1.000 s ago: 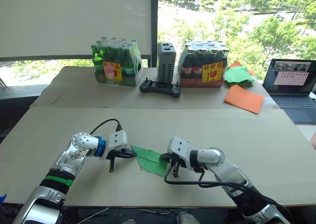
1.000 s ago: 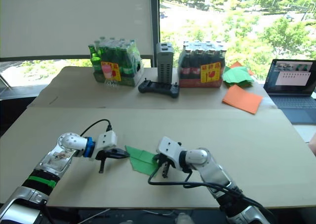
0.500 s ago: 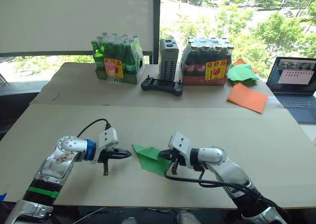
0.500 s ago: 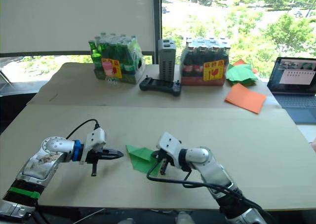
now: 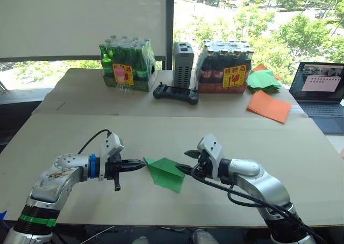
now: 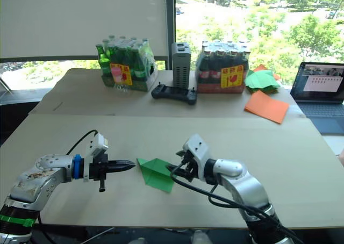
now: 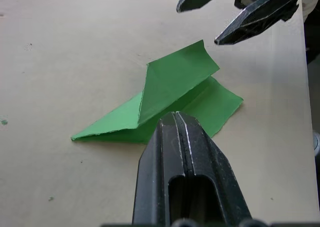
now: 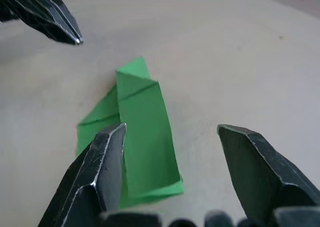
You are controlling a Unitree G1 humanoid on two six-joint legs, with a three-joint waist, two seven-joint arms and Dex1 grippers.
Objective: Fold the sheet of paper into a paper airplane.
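The paper airplane is a bright green folded dart lying on the tan table, between my two grippers. One of its wings stands up a little. My left gripper is shut and points at the dart's nose from the left, a small gap away. My right gripper is open at the dart's tail end, with nothing between its fingers. From the right wrist, the paper airplane lies beyond the spread jaws and the left gripper shows past it.
At the back stand a pack of green bottles, a grey box, a black controller and a pack of dark bottles. A heap of green folded papers, orange sheets and a laptop sit back right.
My right gripper has opened, let go of the paper's tail and drawn back a little to the right. The left gripper stays shut and has pulled slightly up off the nose.
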